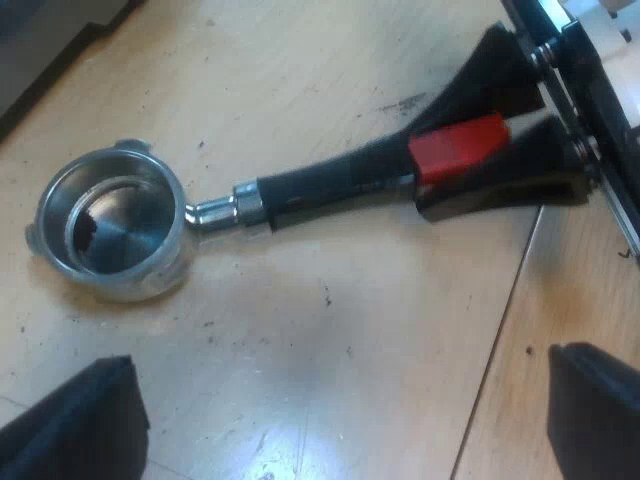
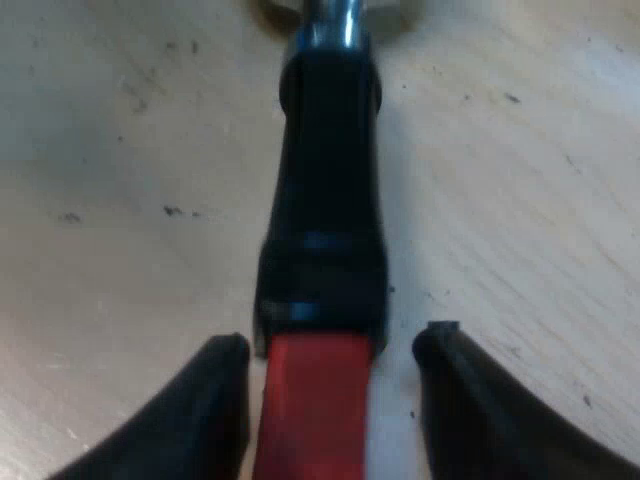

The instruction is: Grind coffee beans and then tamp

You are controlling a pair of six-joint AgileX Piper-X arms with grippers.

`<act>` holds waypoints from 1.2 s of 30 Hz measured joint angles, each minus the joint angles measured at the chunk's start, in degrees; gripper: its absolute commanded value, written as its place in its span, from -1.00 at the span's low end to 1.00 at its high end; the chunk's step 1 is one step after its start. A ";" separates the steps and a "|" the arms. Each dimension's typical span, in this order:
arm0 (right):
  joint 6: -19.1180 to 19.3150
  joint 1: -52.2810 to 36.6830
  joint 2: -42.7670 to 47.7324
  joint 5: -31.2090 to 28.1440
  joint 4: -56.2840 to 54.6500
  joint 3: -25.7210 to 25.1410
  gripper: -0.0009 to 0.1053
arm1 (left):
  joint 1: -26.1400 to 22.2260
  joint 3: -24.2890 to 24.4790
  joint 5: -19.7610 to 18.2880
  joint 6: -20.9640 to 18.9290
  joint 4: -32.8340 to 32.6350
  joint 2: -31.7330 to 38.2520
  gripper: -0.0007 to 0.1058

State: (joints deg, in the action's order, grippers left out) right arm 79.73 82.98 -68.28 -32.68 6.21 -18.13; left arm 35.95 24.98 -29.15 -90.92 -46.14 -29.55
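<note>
- Two black fingers of my left gripper [image 1: 340, 390] frame the left wrist view. They are spread wide with only the bare wooden table [image 1: 350, 320] between them. This claw hangs above the table and grips nothing.
- Beneath it the metal holder [image 1: 255, 205] lies flat on the table, loose and not locked into any machine. Its round basket [image 1: 108, 228] faces up and looks empty of grounds, since its bright metal floor shows.
- The dark handle [image 1: 330, 180] runs from the basket out to the red end [image 1: 458, 148]. The right gripper [image 1: 440, 160] sits there with one finger to each side of the red block.
- In the right wrist view that gripper's own fingers [image 2: 225, 400] straddle the red end, set narrow but not clamped. One pad is at the block's side, while the other stands off with a strip of table showing between. It is partly open and holds nothing yet.
- Handling, as I judge it: the holder is stiff and metal at the head, so it is head-heavy. Taken at the very tail it will want to droop and twist. The handle looks smooth and may slip.
- The best purchase looks to be the flat sides of the red block or the dark grip just ahead of it. The fingers should close squarely and firmly there before any lift.
- The task seems to be at its start, with grinding not yet done.
</note>
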 measured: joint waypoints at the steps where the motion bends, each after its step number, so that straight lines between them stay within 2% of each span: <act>1: 0.00 0.00 0.00 0.03 -0.01 -0.03 0.02 | 0.00 0.00 0.00 0.00 0.00 0.00 0.58; 3: 0.00 0.00 0.00 0.03 -0.53 -0.60 0.15 | 0.00 0.00 0.00 0.00 0.00 0.00 0.58; 9: 0.00 0.00 0.00 0.28 -9.10 -5.10 0.16 | 0.00 0.00 -0.19 0.00 0.00 0.00 0.58; 14: -0.10 0.00 0.00 0.28 -20.76 -12.83 0.37 | 0.00 0.11 -0.34 0.00 0.00 0.00 0.58; 17: -0.22 0.00 0.00 0.28 -28.45 -18.42 0.45 | 0.00 1.26 -0.33 0.00 -0.19 0.00 0.58; 19: -0.22 0.00 0.30 0.28 -34.00 -21.20 0.62 | 0.00 2.34 -0.10 0.00 -0.06 0.00 0.58; 21: -0.40 0.00 0.58 0.34 -39.16 -23.88 0.70 | 0.00 3.51 0.65 0.00 -0.21 0.00 0.58; 27: -0.29 0.00 3.74 0.34 -43.24 -28.25 0.72 | 0.00 7.23 2.40 0.00 -0.86 0.00 0.58; 29: -0.29 0.00 4.71 0.34 -43.23 -28.62 0.72 | 0.00 8.84 4.69 0.00 -2.12 0.00 0.58; 31: 0.19 0.74 5.88 0.34 -42.75 -28.50 0.72 | 0.00 11.75 8.64 0.00 -6.24 0.00 0.58; 35: 4.52 3.57 8.59 0.34 -38.19 -28.46 0.72 | 0.00 14.64 12.16 0.00 -9.94 0.00 0.58; 36: 6.38 4.14 8.75 0.34 -36.40 -28.56 0.72 | 0.00 15.35 14.24 0.00 -11.08 0.00 0.58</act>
State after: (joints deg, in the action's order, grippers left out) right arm 86.11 87.12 -59.53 -32.34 -30.20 -46.68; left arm 35.95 40.33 -14.91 -90.92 -57.23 -29.55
